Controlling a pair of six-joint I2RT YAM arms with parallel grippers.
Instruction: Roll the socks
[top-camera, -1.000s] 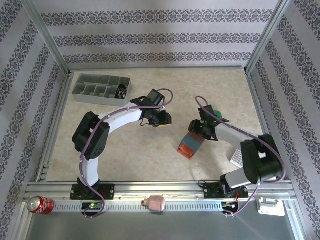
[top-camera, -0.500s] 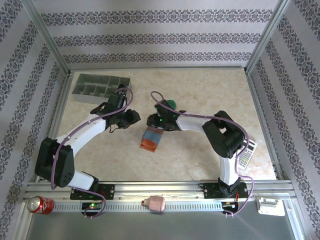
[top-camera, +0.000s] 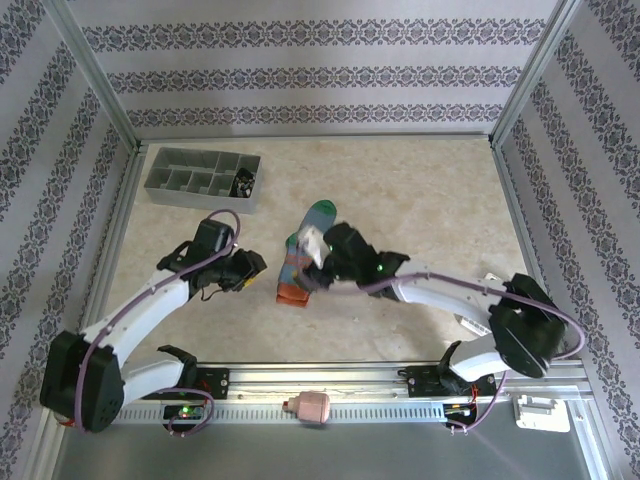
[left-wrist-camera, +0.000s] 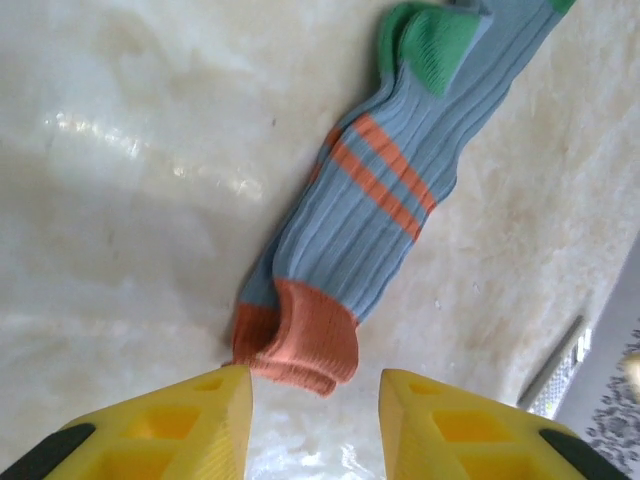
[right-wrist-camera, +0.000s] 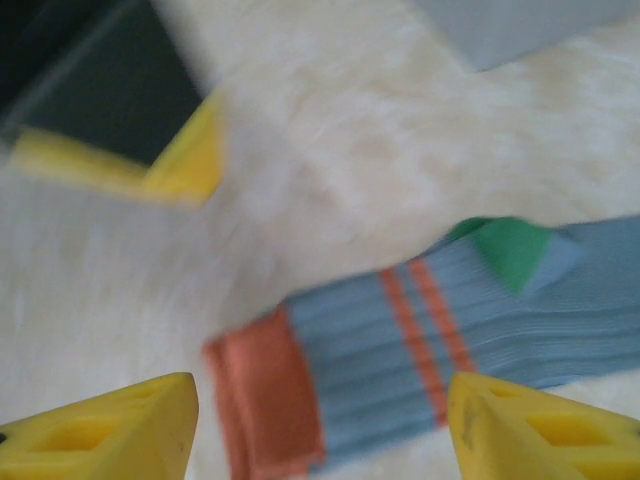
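Lining up on the blue-grey striped sock (top-camera: 303, 262), flat on the table (top-camera: 420, 190) between grippers. Left gripper (left-wrist-camera: 315, 385) part-open, empty, at the orange cuff (left-wrist-camera: 300, 345); right gripper (right-wrist-camera: 320, 420) wide, empty. Next, probably: pinch cuff, roll.

Pale marbled table (top-camera: 420, 190) carrying a few things.
A blue-grey sock (top-camera: 294, 272) with an orange cuff lies stretched out near the middle; a grey compartment tray (top-camera: 200, 180) stands in the far left corner.

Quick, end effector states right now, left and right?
Left end effector: open, holding nothing; the striped sock lies just ahead of it.
Right end effector: open wide, holding nothing, over the striped sock.
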